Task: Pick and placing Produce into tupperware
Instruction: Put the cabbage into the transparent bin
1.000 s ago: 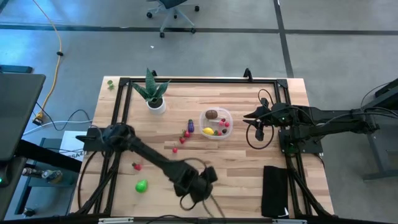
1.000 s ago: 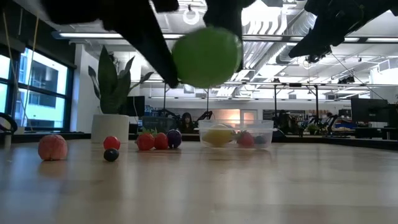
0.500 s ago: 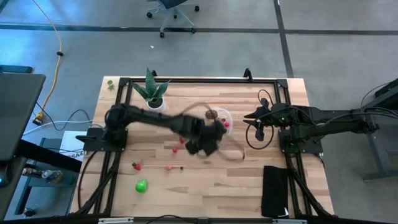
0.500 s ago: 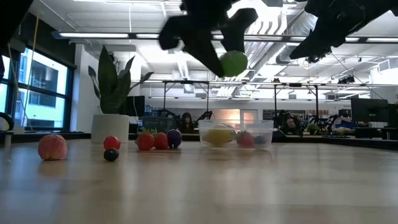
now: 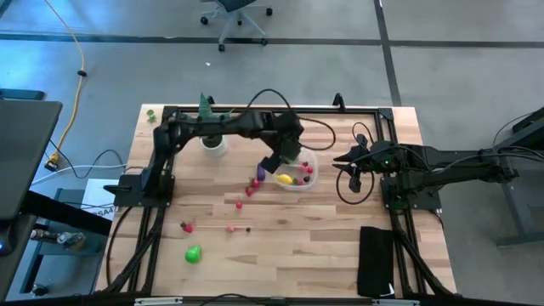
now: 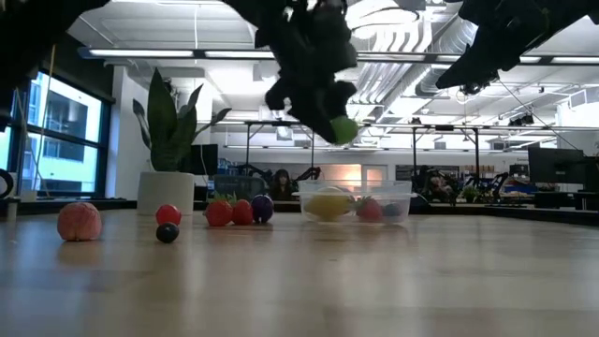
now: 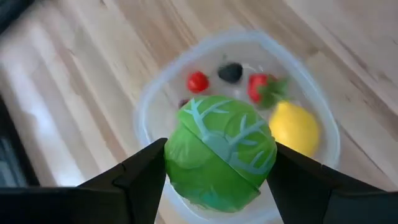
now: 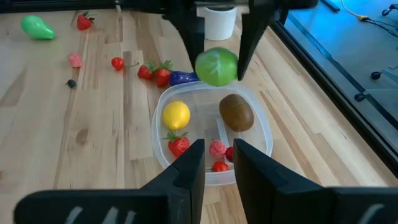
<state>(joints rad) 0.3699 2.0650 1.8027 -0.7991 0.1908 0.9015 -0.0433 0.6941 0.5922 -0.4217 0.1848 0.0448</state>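
My left gripper [image 5: 289, 158] [image 7: 221, 163] is shut on a bright green, round, cabbage-like toy [image 7: 221, 152] [image 6: 343, 129] [image 8: 216, 66] and hangs over the clear tupperware [image 5: 304, 158] [image 7: 146, 109] [image 8: 264, 134]. Inside the tupperware lie a yellow lemon [image 8: 176, 115], a brown kiwi [image 8: 236, 112], a strawberry [image 8: 179, 144] and small red pieces. More produce rests on the table: strawberries [image 5: 253, 183], a purple piece [image 5: 260, 172] and a green pear [image 5: 194, 253]. My right gripper [image 5: 340, 158] [image 8: 219, 163] waits right of the tupperware, its fingers slightly apart and holding nothing. My left gripper pinches the green round toy between its two fingers [image 7: 146, 177], one on each side of its widest part [image 7: 177, 155]. The fingers come from above, slanting down. The toy is lifted clear, above the tupperware's open top.
A spiky plant in a white pot [image 5: 212, 140] stands on the far left part of the table. A red strawberry [image 5: 185, 227], a pink piece [image 5: 230, 229] and a dark berry [image 5: 247, 228] lie toward the near side. A black object [image 5: 376, 259] lies at the near right.
My left gripper has carried the green round toy from close to the table's near edge toward the far edge and slightly right, and it now stands over the tupperware. It has stayed shut on the toy throughout. The right arm has kept still.
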